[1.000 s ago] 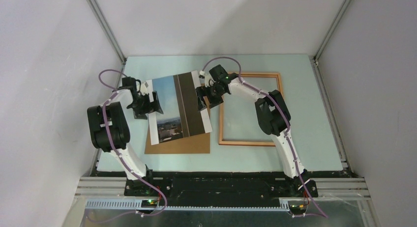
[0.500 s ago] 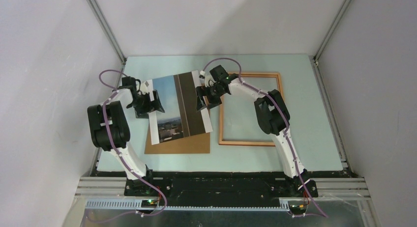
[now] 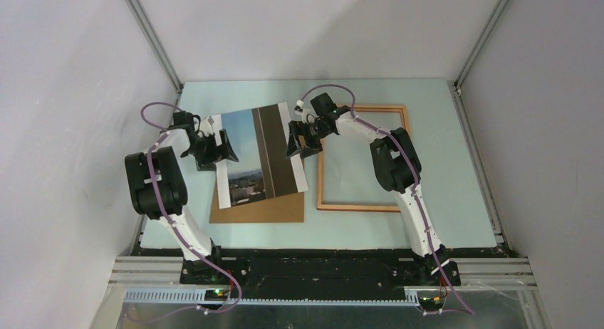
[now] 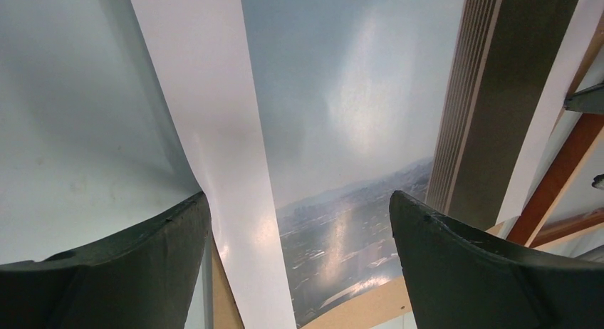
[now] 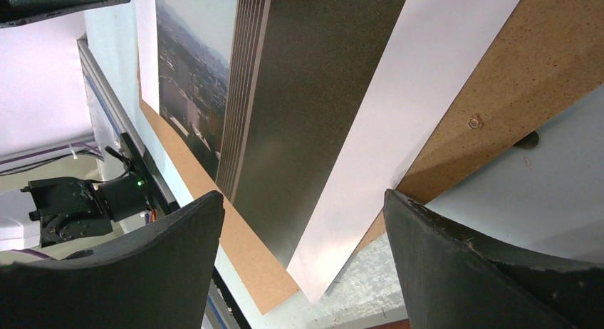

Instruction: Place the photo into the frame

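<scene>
Left end effector (image 3: 222, 149): fingers spread wide, gripping nothing, straddling left white border of photo (image 3: 260, 154). Right end effector (image 3: 298, 140): likewise released, over right border. Photo lies skewed beneath both, atop backing board (image 3: 256, 213). Frame (image 3: 356, 207) flat on tabletop (image 3: 441, 165), just right of right end effector. Pinch borders only, close together, lift level, avoid creasing.

The flat brown backing board (image 3: 258, 212) lies mostly hidden under the large print of blue sky and dark tower (image 3: 260, 154). From above, only its near strip and slivers at the left and right show. The right gripper (image 3: 294, 144) covers part of the left rail of the thin orange-brown wooden frame (image 3: 356, 206). Whether it or the left gripper (image 3: 225, 148) touches the print cannot be told from above. Both wrist views cut the print off at their edges, and the left one shows only a sliver of the frame.
</scene>
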Robot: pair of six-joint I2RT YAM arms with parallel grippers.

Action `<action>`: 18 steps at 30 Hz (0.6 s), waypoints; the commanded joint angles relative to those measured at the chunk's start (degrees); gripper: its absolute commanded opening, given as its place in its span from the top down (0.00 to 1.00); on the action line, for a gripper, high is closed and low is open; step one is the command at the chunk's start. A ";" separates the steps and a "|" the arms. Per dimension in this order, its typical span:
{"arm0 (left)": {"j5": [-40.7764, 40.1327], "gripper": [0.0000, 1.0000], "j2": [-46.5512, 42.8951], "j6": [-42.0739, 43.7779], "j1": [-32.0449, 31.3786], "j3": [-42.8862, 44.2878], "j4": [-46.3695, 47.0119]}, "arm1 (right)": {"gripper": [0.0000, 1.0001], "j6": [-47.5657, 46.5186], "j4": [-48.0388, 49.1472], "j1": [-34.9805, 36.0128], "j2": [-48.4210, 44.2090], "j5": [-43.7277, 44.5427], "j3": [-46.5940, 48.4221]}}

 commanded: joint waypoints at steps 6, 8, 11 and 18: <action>9.66 0.04 -5.59 1.01 -0.43 -0.19 1.17 | 0.14 1.39 0.71 0.46 2.23 -3.54 -0.12; 10.23 0.04 -6.27 1.22 -0.46 -0.32 1.23 | 0.15 1.34 0.83 0.49 2.23 -3.71 -0.12; 10.89 0.04 -6.98 1.61 -0.41 -0.50 1.21 | 0.15 1.24 0.83 0.49 2.37 -3.77 -0.13; 13.08 0.05 -8.12 2.22 -0.42 -0.67 1.23 | 0.15 1.11 0.80 0.40 2.43 -3.85 -0.21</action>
